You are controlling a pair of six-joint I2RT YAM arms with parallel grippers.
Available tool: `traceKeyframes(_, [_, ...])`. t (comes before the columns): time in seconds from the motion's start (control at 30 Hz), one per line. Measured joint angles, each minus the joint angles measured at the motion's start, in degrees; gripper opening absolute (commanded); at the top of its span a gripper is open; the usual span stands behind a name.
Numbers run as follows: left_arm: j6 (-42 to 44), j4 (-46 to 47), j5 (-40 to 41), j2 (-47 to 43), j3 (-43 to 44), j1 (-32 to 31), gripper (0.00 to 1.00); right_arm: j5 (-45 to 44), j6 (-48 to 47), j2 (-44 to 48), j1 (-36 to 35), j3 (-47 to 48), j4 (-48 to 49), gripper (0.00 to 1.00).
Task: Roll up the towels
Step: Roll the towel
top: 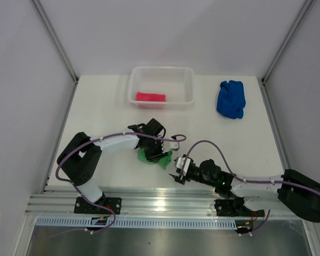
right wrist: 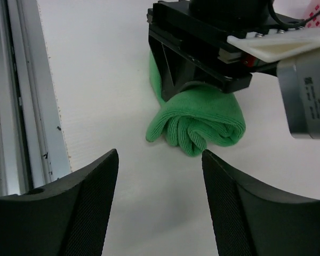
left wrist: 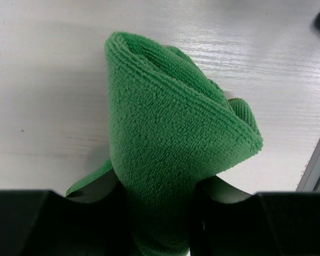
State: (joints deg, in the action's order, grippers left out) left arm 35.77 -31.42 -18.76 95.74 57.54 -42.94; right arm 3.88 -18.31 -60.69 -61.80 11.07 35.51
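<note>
A bunched green towel (top: pixel 151 156) lies on the table near the front middle, and my left gripper (top: pixel 156 151) is shut on it. In the left wrist view the green towel (left wrist: pixel 170 149) fills the space between the dark fingers (left wrist: pixel 224 218). The right wrist view shows the towel's crumpled folds (right wrist: pixel 200 125) under the left gripper's black body (right wrist: pixel 202 48). My right gripper (top: pixel 177 172) stands open just right of the towel, with nothing between its fingertips (right wrist: pixel 96 202). A pink towel (top: pixel 151 97) lies rolled in the basket. A blue towel (top: pixel 231 98) sits bunched at the back right.
The white mesh basket (top: pixel 162 74) stands at the back middle. An aluminium rail (top: pixel 165 202) runs along the table's near edge, also seen as the rail (right wrist: pixel 16 106) at the left of the right wrist view.
</note>
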Motion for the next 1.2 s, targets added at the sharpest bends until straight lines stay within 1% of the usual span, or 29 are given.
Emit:
traceKeyframes(0.17, [-0.2, 0.0, -0.2, 0.0, -0.1, 0.1, 0.32, -3.9, -3.3, -12.7, -1.9, 0.0, 11.8, 0.68])
traceKeyframes(0.2, [-0.3, 0.1, -0.3, 0.0, -0.1, 0.1, 0.33, -5.5, -3.5, -15.6, -2.1, 0.0, 15.0, 0.71])
traceKeyframes(0.23, [-0.3, 0.2, -0.3, 0.0, -0.2, 0.2, 0.33, -6.7, -3.8, -17.4, -2.2, 0.0, 16.9, 0.8])
traceKeyframes(0.27, [-0.4, 0.3, -0.4, -0.1, -0.2, 0.2, 0.33, -8.8, -3.9, -19.3, -2.2, 0.0, 19.4, 0.81])
traceKeyframes(0.3, [-0.4, 0.4, -0.5, -0.1, -0.3, 0.2, 0.33, -10.4, -4.2, -20.8, -2.2, 0.0, 22.0, 0.96])
traceKeyframes(0.43, [-0.4, 0.6, -0.5, -0.2, -0.5, 0.3, 0.33, -13.4, -3.6, -23.7, -1.9, 0.0, 29.4, 0.97])
traceKeyframes(0.53, [-0.4, 0.6, -0.5, -0.2, -0.5, 0.3, 0.33, -12.9, -2.2, -23.7, -1.0, 0.0, 32.4, 0.99])
traceKeyframes(0.7, [-0.4, 0.6, -0.5, -0.2, -0.5, 0.3, 0.34, -7.1, -1.0, -22.8, 0.5, 0.0, 32.4, 0.99])
traceKeyframes(0.87, [-0.4, 0.5, -0.7, -0.2, -0.5, 0.3, 0.34, -4.6, -0.6, -22.8, 1.9, 0.1, 32.1, 1.0])
traceKeyframes(1.2, [-0.3, 0.4, -1.4, -0.2, -0.5, 0.5, 0.35, 0.9, -0.1, -30.0, 4.6, 3.4, 32.5, 0.99])
